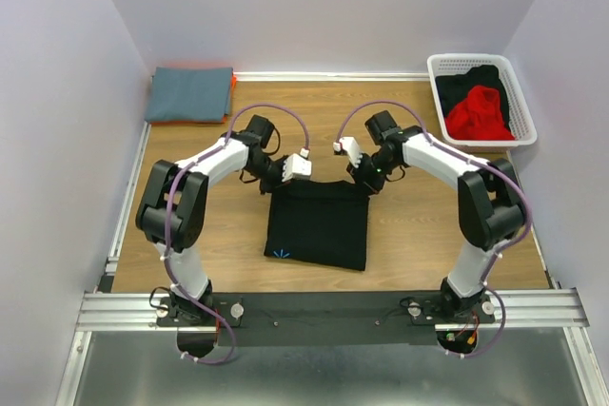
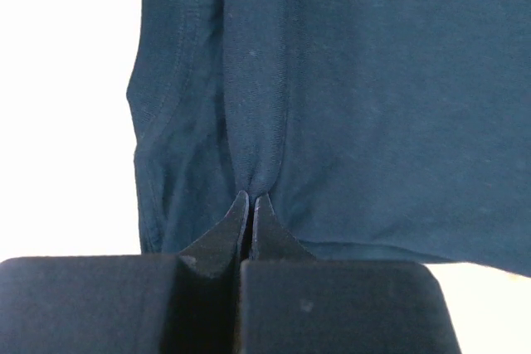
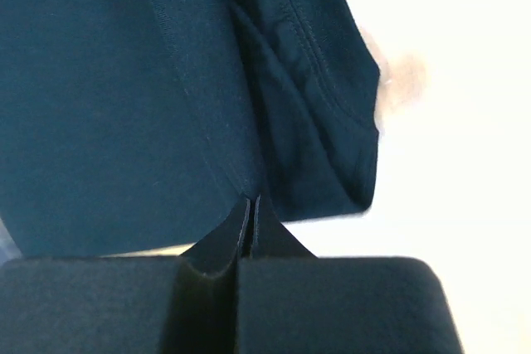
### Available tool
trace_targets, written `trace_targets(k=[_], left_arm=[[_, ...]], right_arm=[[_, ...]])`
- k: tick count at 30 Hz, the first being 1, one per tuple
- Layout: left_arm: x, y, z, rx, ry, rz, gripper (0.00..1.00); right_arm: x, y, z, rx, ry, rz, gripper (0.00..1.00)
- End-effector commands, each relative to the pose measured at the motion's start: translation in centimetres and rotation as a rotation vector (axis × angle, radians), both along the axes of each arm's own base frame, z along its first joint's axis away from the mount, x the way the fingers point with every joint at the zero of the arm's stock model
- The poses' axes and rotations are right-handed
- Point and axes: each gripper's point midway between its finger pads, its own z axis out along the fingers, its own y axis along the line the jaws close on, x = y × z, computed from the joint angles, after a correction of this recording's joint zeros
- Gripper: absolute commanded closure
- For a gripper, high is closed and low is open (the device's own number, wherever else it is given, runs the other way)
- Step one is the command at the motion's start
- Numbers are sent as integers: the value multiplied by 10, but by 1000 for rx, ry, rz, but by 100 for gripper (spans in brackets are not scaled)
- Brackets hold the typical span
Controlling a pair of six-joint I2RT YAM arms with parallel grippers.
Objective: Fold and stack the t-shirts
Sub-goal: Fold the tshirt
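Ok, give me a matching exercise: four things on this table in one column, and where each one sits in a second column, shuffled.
1. black t-shirt
2. folded grey-blue t-shirt
3. red garment
4. white basket

A. inside the basket
B. far right corner of the table
C. far left corner of the table
D. middle of the table

Pairs: 1-D, 2-C, 3-A, 4-B.

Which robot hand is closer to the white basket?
Right. The right gripper pinches the black shirt's corner on the basket's side; the left gripper pinches the opposite corner, farther away.
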Motion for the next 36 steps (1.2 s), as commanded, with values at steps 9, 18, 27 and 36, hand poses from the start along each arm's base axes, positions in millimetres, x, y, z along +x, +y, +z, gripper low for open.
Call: trace_targets(k=[9,18,27,36], left_arm=[[-17,6,38,-64,-70,-63,42],[7,-47,66,-173,-126,-64,37],[25,-85,34,-160,-91,-55,37],[8,-91,3,-98,-13,-112,53]], right_arm=[[-28,17,51,133,170,-87,49],[55,23,62,253,221,-245,57],[89,47,56,361,345,-302,70],[86,56,35,393,453,-312,71]])
